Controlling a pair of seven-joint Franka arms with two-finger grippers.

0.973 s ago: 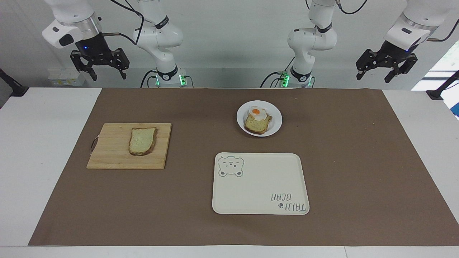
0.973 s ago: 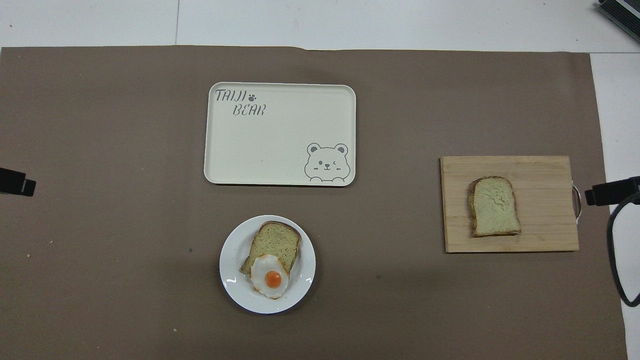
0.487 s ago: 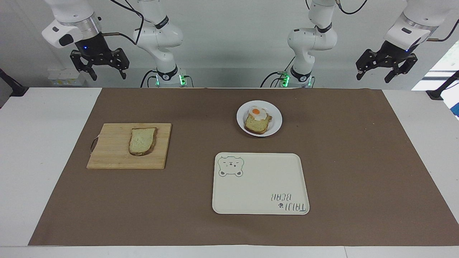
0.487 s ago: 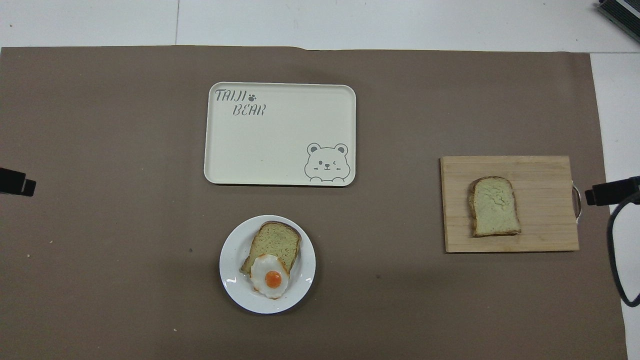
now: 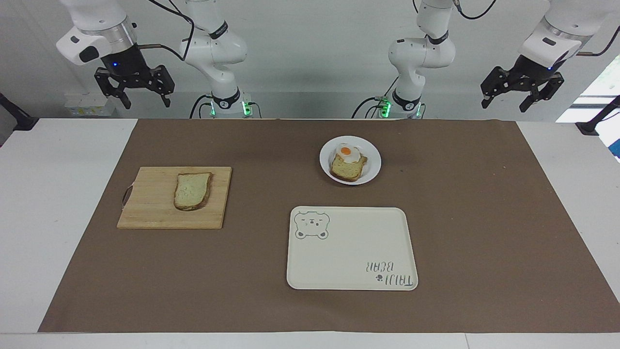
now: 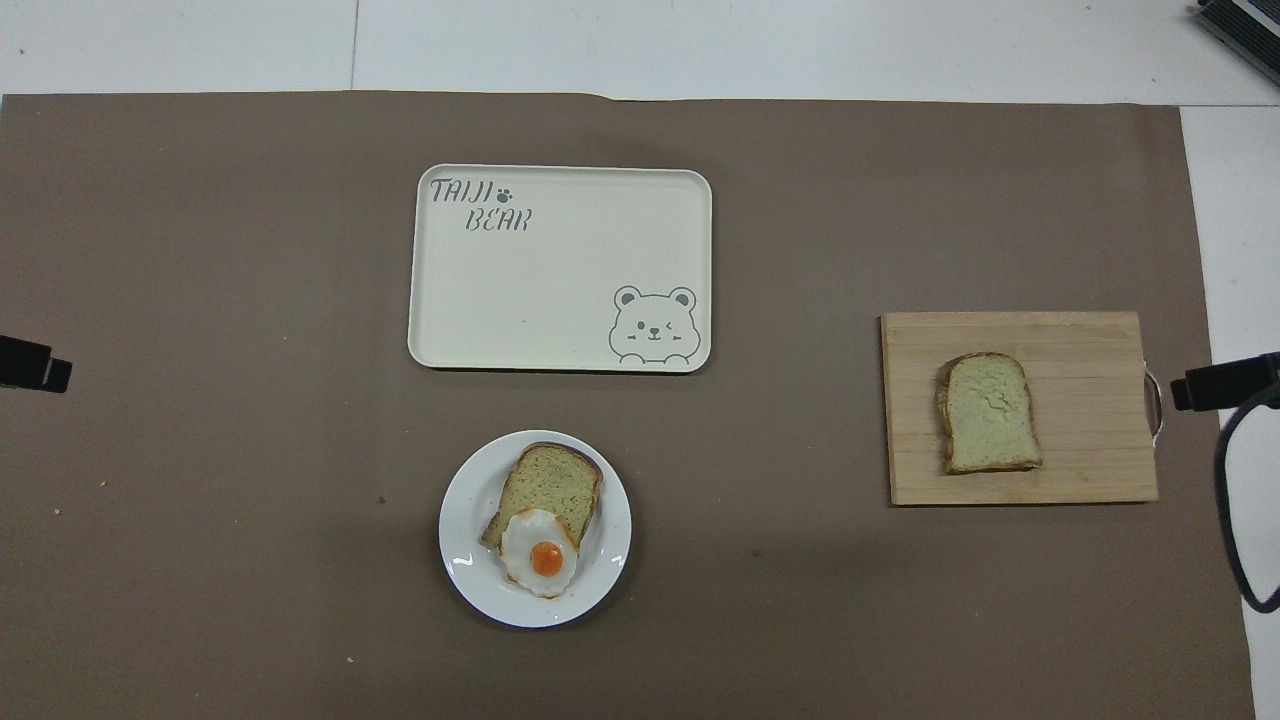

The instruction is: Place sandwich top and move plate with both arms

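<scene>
Both arms hang high at the robots' edge of the table, wrists bent down. The right gripper (image 5: pixel 134 90) is up over the table's right-arm end, its fingers spread; the left gripper (image 5: pixel 522 93) is up over the left-arm end, also spread, I think. The sandwich top (image 5: pixel 192 190) lies flat on a wooden board (image 5: pixel 150 213). In the overhead view the plate (image 6: pixel 470 500), with bread and egg (image 6: pixel 540 555), sits at 6 o'clock from the tray (image 6: pixel 540 260).
</scene>
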